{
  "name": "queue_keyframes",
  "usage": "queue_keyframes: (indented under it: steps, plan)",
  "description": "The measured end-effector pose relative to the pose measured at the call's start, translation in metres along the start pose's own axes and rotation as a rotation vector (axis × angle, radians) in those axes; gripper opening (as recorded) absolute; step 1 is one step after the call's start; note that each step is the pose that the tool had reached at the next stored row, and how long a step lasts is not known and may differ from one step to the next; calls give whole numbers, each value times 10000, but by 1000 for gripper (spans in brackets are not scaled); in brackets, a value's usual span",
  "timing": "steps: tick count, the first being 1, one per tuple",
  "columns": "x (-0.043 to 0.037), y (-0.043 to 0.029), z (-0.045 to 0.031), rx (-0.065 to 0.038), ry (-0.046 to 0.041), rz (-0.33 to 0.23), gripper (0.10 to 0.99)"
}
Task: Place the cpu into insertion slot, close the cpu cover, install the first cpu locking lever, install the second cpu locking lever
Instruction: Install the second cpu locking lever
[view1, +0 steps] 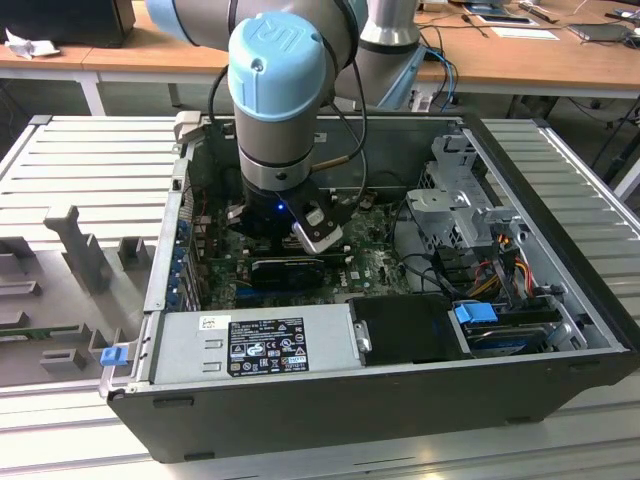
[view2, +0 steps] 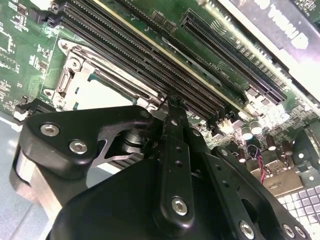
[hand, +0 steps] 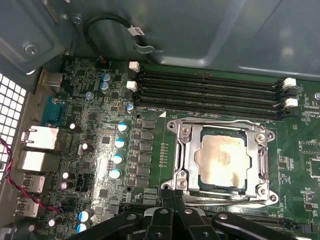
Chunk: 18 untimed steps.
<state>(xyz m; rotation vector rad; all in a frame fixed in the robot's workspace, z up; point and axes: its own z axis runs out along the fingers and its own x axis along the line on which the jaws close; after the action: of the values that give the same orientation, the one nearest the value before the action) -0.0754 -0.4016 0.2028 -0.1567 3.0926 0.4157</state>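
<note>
The cpu (hand: 222, 160), a pale silvery square, lies flat in the insertion slot (hand: 196, 186) on the green motherboard. The cpu cover (hand: 261, 150), a metal frame with a square window, lies down over the chip's edges. Thin metal lever rods run along the socket's sides (hand: 178, 157); I cannot tell whether they are latched. In the first wrist view my gripper (hand: 172, 199) sits at the socket's near edge, its fingers pressed together with nothing visible between them. The second wrist view has the gripper (view2: 172, 102) just beside the socket (view2: 95, 87). In the exterior view the gripper (view1: 300, 238) reaches down into the open case.
Long black memory slots (hand: 205, 92) run beside the socket. Capacitors (hand: 120, 142) and rear ports (hand: 37, 137) stand on its other side. The case holds a power supply (view1: 260, 342), a drive cage (view1: 455, 205) and loose cables (view1: 500, 255). Case walls enclose the board.
</note>
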Motion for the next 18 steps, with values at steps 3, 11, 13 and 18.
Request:
queue_keyframes:
  steps: [3, 11, 13, 18]
  plan:
    - [1, -5, 13, -78, -9, 1, 106]
    - [3, -23, 64, -534, -54, 3, 106]
    - [3, -26, 77, -637, -64, 3, 106]
    - [4, -31, 73, -705, -73, 4, 106]
